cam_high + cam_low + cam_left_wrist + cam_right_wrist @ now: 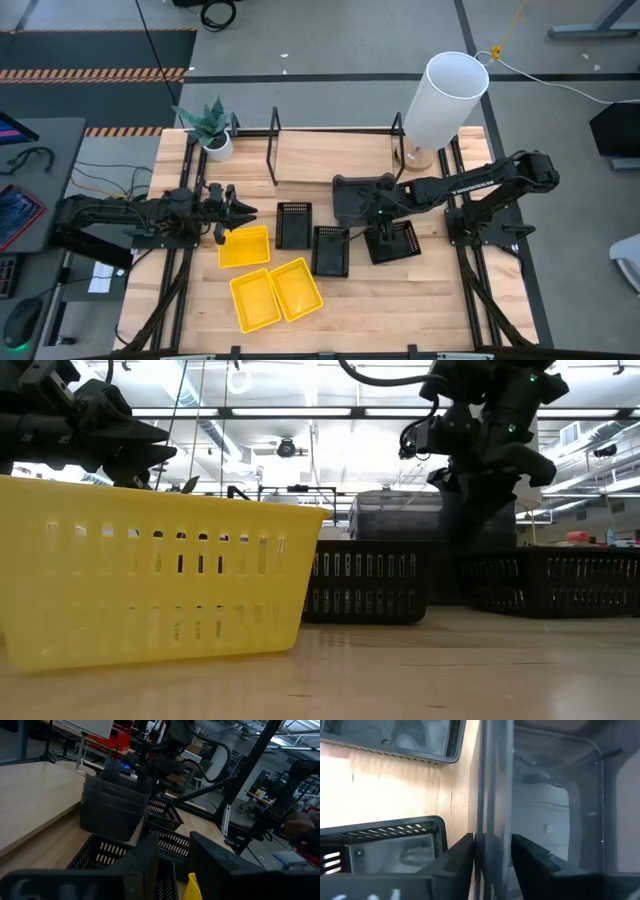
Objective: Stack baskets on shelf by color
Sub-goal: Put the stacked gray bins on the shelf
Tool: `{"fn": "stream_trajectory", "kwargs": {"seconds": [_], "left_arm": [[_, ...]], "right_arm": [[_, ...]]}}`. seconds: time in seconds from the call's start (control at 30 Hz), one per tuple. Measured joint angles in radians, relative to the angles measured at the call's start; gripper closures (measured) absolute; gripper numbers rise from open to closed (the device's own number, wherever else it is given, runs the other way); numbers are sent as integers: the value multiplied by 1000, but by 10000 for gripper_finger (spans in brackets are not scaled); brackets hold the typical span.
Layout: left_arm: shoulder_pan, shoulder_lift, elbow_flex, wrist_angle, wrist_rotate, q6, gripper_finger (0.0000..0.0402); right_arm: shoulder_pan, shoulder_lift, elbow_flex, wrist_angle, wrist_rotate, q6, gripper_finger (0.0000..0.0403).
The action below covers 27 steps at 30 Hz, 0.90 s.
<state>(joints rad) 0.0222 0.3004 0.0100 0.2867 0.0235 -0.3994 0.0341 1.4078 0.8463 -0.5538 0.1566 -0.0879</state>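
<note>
Yellow basket (150,575) fills the near foreground of the low view, at about 8 o'clock on the table seen from above, one of three yellow baskets (268,282) grouped there. Right gripper (492,852) straddles the thin rim of the smoky grey basket stack (362,198), one finger on each side of the wall, closing on it. That stack sits just right of table centre, at the front edge of the shelf (330,155) with its black wire uprights. Three black slotted baskets (330,250) lie near 6 o'clock of the stack, side by side across the table middle. Left gripper (236,212) hovers at 9 o'clock, just above the nearest yellow basket, fingers (145,862) spread with nothing between them. Potted plant (212,128) at 11 o'clock; white cylinder (445,98) at 1 o'clock.
</note>
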Motion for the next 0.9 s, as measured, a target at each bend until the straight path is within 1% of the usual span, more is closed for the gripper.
{"fn": "stream_trajectory", "kwargs": {"seconds": [0.1, 0.27, 0.3, 0.47, 0.53, 0.73, 0.9], "left_arm": [[0, 0, 0, 0, 0, 0, 285], [0, 0, 0, 0, 0, 0, 285], [0, 0, 0, 0, 0, -1, 285], [0, 0, 0, 0, 0, 0, 285], [0, 0, 0, 0, 0, 0, 285], [0, 0, 0, 0, 0, 0, 285], [0, 0, 0, 0, 0, 0, 285]], "right_arm": [[0, 0, 0, -19, -4, 2, 302], [0, 0, 0, -31, -8, 17, 376], [0, 0, 0, -33, -14, 16, 385], [11, 0, 1, -28, -19, 25, 377], [16, 0, 11, -43, -21, 25, 381], [24, -2, 116, -73, -18, 3, 386], [6, -3, 199, -97, -14, -25, 386]]}}
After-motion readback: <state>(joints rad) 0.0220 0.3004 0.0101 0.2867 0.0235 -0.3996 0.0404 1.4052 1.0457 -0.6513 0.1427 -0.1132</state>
